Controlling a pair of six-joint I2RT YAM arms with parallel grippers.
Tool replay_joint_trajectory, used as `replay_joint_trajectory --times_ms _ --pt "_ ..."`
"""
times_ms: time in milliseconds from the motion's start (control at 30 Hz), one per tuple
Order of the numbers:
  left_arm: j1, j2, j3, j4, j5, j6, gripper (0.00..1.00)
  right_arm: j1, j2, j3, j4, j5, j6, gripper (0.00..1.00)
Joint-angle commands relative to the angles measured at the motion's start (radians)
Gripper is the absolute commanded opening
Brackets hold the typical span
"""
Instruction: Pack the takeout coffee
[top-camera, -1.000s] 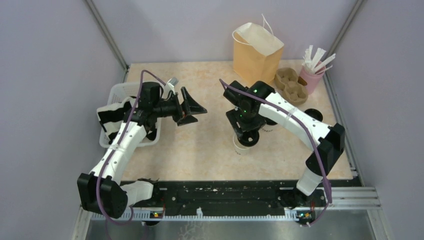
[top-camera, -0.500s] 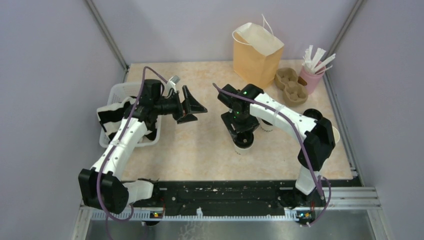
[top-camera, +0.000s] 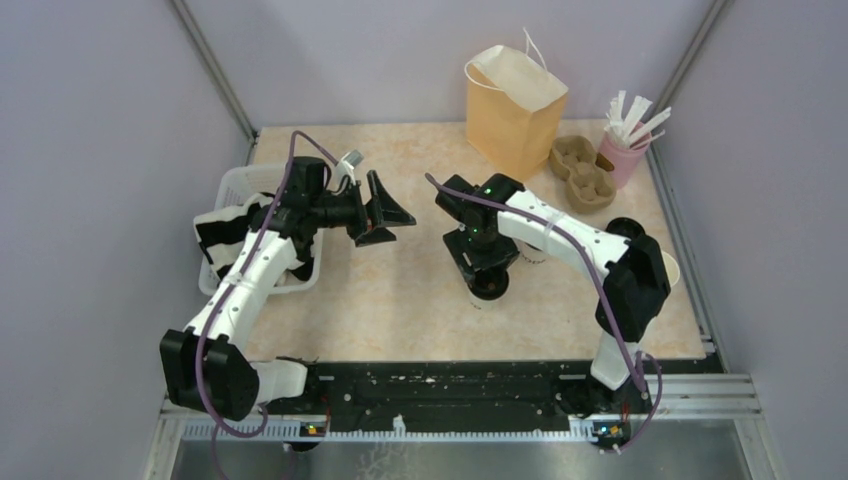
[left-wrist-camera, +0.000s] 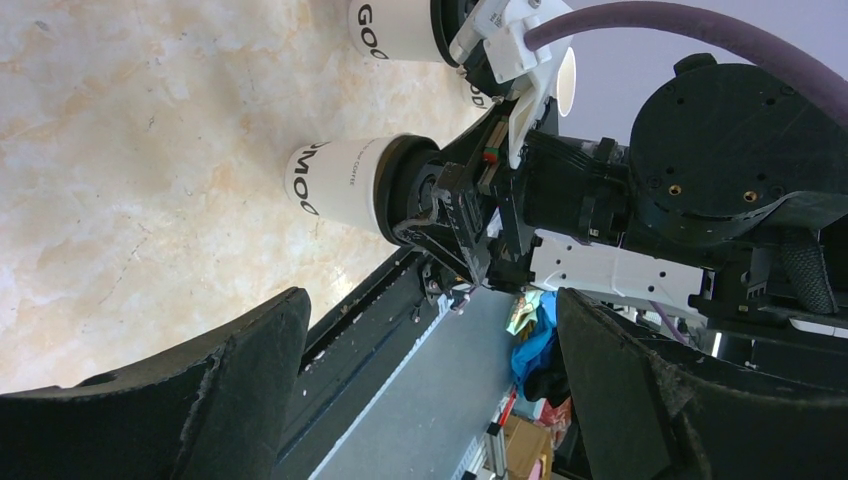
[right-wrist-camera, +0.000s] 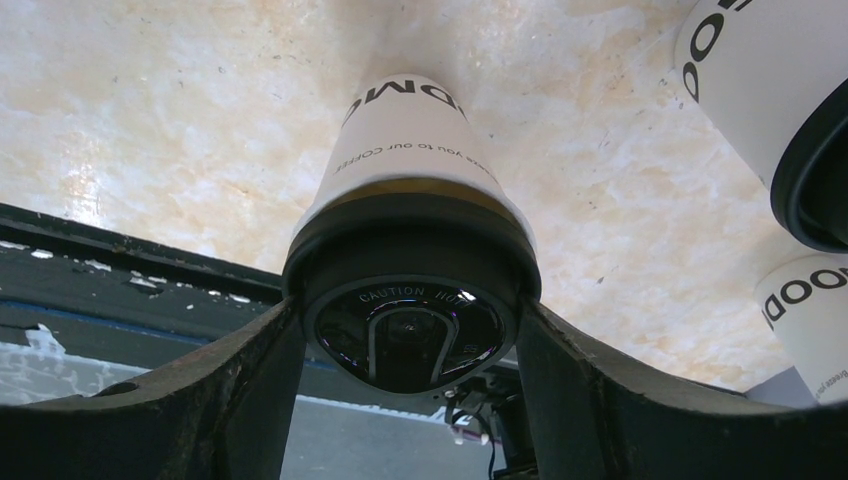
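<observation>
A takeout coffee (right-wrist-camera: 410, 140), a white paper cup with a black lid, stands upright near the table's front middle (top-camera: 485, 297). My right gripper (right-wrist-camera: 410, 335) comes down over it and is open around the lid, one finger on each side of the rim. In the top view that gripper (top-camera: 489, 277) hides most of the cup. Two other lidded coffees (top-camera: 533, 254) (top-camera: 626, 229) stand to its right. My left gripper (top-camera: 386, 212) hangs open in the air left of the middle, holding nothing. Its wrist view shows the front cup (left-wrist-camera: 335, 185) beyond the wide-apart fingers (left-wrist-camera: 250, 370).
The brown paper bag (top-camera: 513, 100) stands open at the back. Right of it are a cardboard cup carrier (top-camera: 583, 172) and a pink cup with wrapped straws (top-camera: 625, 150). A lidless white cup (top-camera: 668, 268) sits at the right edge. A white basket (top-camera: 236, 185) lies far left.
The right arm has come down a little over the cup. The cup has barely shifted. The left arm has edged slightly, its gripper still open.
</observation>
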Motion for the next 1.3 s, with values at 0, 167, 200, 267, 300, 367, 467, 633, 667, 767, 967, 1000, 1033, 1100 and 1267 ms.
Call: replay_joint_trajectory --times_ms 0,167,200,267,300,367,467,633,667,767,967,1000,1033,1100,1267 --pt "-0.002 0.008 0.040 0.010 0.022 0.021 0.98 0.005 0.009 -0.001 0.019 0.005 0.004 0.70" --pt "-0.002 0.010 0.041 0.012 0.023 0.021 0.98 0.005 0.011 -0.008 0.035 0.015 0.000 0.72" --pt "-0.002 0.010 0.040 0.011 0.022 0.021 0.98 0.004 0.015 -0.004 0.037 0.014 -0.002 0.72" --pt "-0.002 0.010 0.039 0.012 0.023 0.022 0.98 0.004 0.021 0.005 0.038 0.010 -0.005 0.74" --pt "-0.002 0.010 0.037 0.012 0.023 0.022 0.98 0.005 0.024 0.010 0.036 0.007 -0.007 0.76" --pt "-0.001 0.011 0.036 0.012 0.027 0.021 0.98 0.004 0.024 0.024 0.028 -0.002 -0.008 0.81" --pt "-0.002 0.009 0.031 0.013 0.030 0.022 0.98 0.004 0.010 0.063 -0.012 -0.013 -0.005 0.89" --pt "-0.003 0.010 0.014 0.020 0.045 0.014 0.98 -0.007 -0.052 0.152 -0.092 0.005 0.019 0.94" --pt "-0.004 0.012 0.009 0.024 0.047 0.013 0.98 -0.017 -0.071 0.163 -0.099 -0.003 0.026 0.94" --pt "-0.023 0.028 0.001 0.041 0.046 0.024 0.95 -0.076 -0.177 0.118 -0.053 -0.092 0.044 0.94" --pt "-0.207 0.171 0.051 0.061 0.013 0.061 0.81 -0.333 -0.472 -0.360 0.294 -0.462 0.043 0.78" --pt "-0.253 0.205 0.065 0.064 0.011 0.064 0.78 -0.396 -0.508 -0.429 0.332 -0.510 0.052 0.72" --pt "-0.277 0.241 0.082 0.066 0.010 0.068 0.73 -0.438 -0.539 -0.492 0.366 -0.556 0.062 0.66" --pt "-0.304 0.305 0.108 0.066 0.012 0.075 0.63 -0.512 -0.589 -0.583 0.441 -0.628 0.084 0.55" --pt "-0.328 0.393 0.117 0.112 0.017 0.069 0.52 -0.549 -0.627 -0.702 0.576 -0.715 0.129 0.48"
